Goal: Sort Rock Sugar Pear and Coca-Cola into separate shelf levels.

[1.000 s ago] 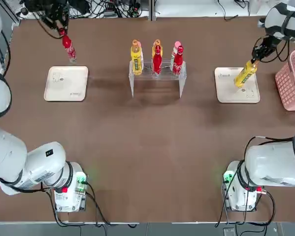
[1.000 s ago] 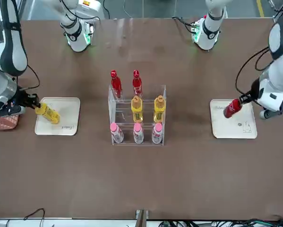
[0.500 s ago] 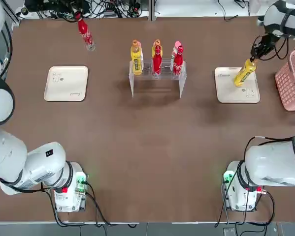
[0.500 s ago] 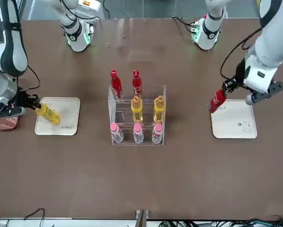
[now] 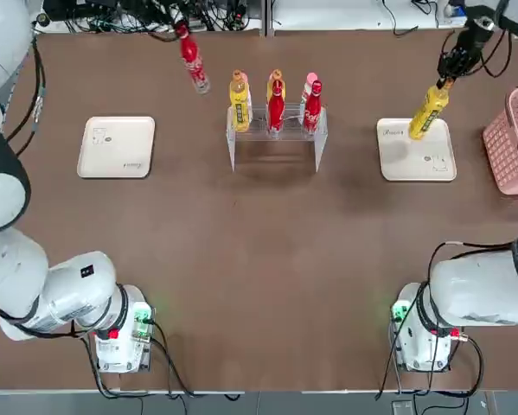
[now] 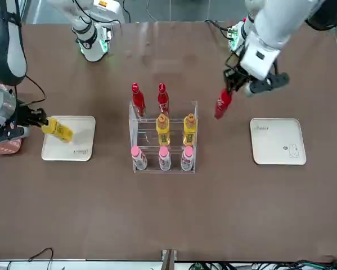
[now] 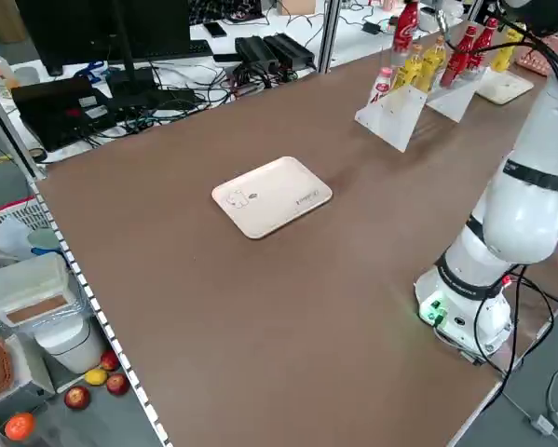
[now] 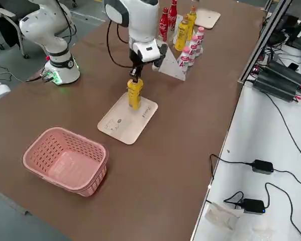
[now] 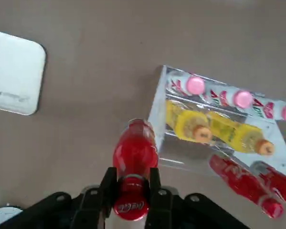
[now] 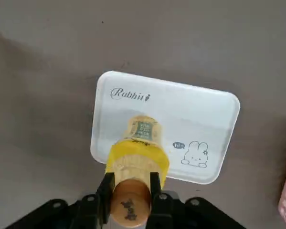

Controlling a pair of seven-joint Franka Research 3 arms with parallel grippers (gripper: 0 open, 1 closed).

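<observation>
My left tool (image 9: pixel 132 191) is clamped on the neck of a Coca-Cola bottle (image 6: pixel 221 105), carrying it in the air just beside the clear shelf (image 6: pixel 162 138), on my left of it. On that shelf two Coca-Cola bottles (image 6: pixel 138 99) stand on the top level, two Rock Sugar Pear bottles (image 6: pixel 163 129) on the middle, pink-capped bottles (image 6: pixel 164 158) at the bottom. My right tool (image 10: pixel 130 194) grips another Rock Sugar Pear bottle (image 5: pixel 429 111) by its cap, above the white tray (image 5: pixel 431 161) on my right side of the desk (image 5: pixel 259 259).
</observation>
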